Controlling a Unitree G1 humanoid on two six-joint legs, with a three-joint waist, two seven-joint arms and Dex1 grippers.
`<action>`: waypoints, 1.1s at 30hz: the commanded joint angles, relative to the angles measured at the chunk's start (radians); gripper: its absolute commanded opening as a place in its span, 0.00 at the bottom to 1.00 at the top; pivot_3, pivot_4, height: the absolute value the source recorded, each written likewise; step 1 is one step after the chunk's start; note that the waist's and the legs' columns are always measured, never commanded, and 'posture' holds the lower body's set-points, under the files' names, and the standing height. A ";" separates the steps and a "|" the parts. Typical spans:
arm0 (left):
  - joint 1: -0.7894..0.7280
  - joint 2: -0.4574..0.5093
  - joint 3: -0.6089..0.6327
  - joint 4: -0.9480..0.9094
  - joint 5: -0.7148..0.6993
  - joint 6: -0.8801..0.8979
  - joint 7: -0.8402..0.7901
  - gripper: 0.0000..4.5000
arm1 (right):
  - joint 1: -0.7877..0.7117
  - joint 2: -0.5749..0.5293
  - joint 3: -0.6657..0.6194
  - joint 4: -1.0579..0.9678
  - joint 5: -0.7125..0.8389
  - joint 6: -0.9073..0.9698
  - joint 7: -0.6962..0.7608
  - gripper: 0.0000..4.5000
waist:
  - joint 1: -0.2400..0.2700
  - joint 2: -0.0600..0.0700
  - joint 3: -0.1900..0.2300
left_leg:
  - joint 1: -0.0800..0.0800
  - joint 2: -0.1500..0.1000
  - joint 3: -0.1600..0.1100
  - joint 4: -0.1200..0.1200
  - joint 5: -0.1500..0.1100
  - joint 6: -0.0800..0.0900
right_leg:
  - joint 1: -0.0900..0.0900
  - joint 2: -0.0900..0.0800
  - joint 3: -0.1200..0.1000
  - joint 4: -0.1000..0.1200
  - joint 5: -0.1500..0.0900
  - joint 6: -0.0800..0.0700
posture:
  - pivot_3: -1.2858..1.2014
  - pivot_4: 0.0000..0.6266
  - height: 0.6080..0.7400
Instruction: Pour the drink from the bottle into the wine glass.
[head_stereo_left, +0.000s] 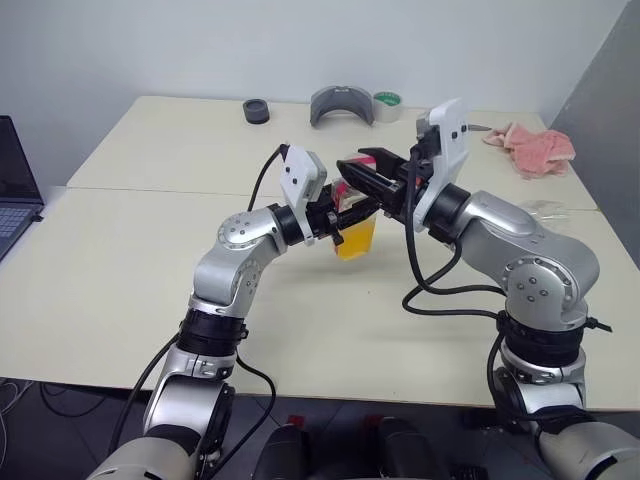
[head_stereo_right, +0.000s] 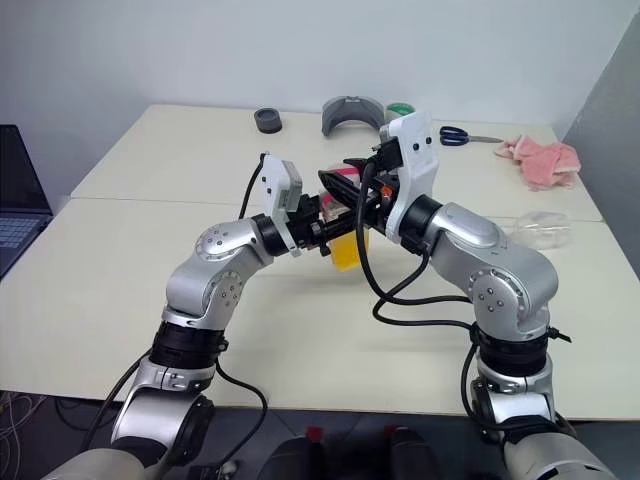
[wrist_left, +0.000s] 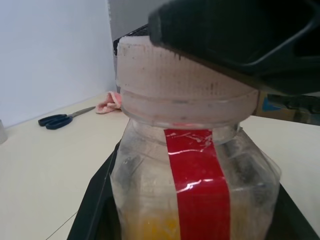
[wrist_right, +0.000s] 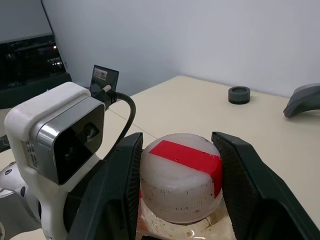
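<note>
Left claw (head_stereo_left: 345, 212) grips clear red-striped bottle (head_stereo_left: 354, 232), orange drink (head_stereo_left: 356, 240) low inside

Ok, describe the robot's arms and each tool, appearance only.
Both arms are silver-grey metal with rounded joint housings and black rings between segments. Each wrist carries a white camera block fed by a looping black cable. The left tool and right tool each have two broad matte-black fingers.

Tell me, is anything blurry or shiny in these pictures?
Left wrist view: the bottle shows glare streaks on its red stripe, and the black finger above its cap is soft, out of focus. Left eye view: lighting is even, with soft shadows on the table.
</note>
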 joint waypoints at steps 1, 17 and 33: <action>0.001 -0.001 -0.004 -0.125 -0.046 0.025 -0.015 0.42 | -0.047 -0.045 0.002 0.014 0.015 -0.049 0.104 0.42 | -0.001 0.000 0.000 | 0.000 0.000 0.000 0.000 0.000 0.000 | 0.000 0.000 0.000 0.000 0.000 0.000 | 0.52 0.24 1.00; 0.034 0.086 0.037 -0.418 -0.232 0.265 -0.030 0.42 | -0.272 -0.158 0.045 0.344 0.113 -0.068 0.645 0.42 | -0.001 0.000 0.000 | 0.000 0.001 0.000 0.000 0.000 0.000 | 0.000 0.000 -0.001 0.000 0.000 0.000 | 0.52 0.24 1.00; 0.031 0.127 0.064 -0.407 -0.262 0.305 -0.012 0.42 | -0.220 -0.269 -0.003 0.305 0.102 -0.036 0.692 0.95 | 0.001 0.000 0.000 | 0.000 0.000 -0.001 0.000 0.000 0.000 | 0.000 -0.001 -0.001 0.000 0.000 0.000 | 0.52 0.24 1.00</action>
